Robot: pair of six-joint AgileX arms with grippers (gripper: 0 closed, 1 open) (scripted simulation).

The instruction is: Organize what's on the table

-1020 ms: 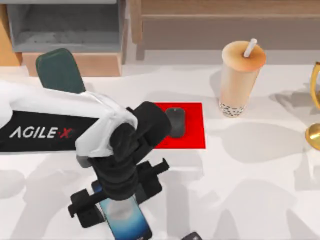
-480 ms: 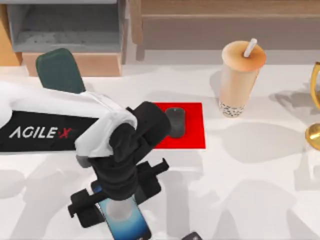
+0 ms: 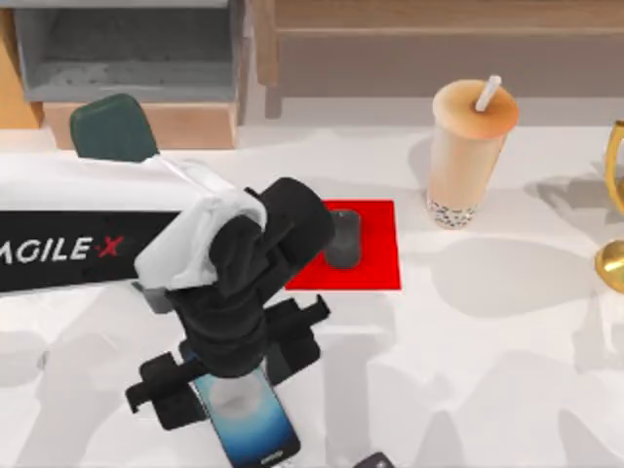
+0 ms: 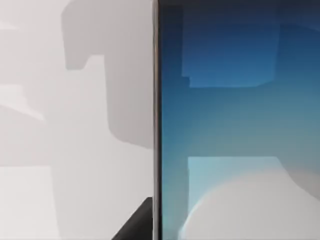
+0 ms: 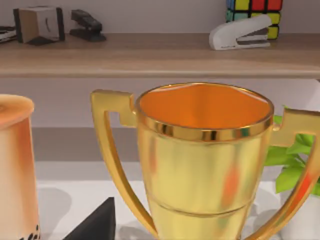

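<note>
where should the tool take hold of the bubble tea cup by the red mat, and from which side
Probably the cup's mid body, coming in level from the side. The bubble tea cup stands upright on the table, and its straw sticks out of the lid, so a top-down grip looks awkward. Its right flank has open room.

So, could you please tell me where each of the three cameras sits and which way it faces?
Top view: above the table, looking down; the left arm holds a phone in its gripper.
Left wrist view: on the left wrist, close over the phone held in the left gripper; a dark bit of finger shows.
Right wrist view: on the right wrist, facing a trophy, cup and shelf; a dark fingertip shows.
Shared: the phone, top and left wrist; the cup, top and right wrist.
</note>
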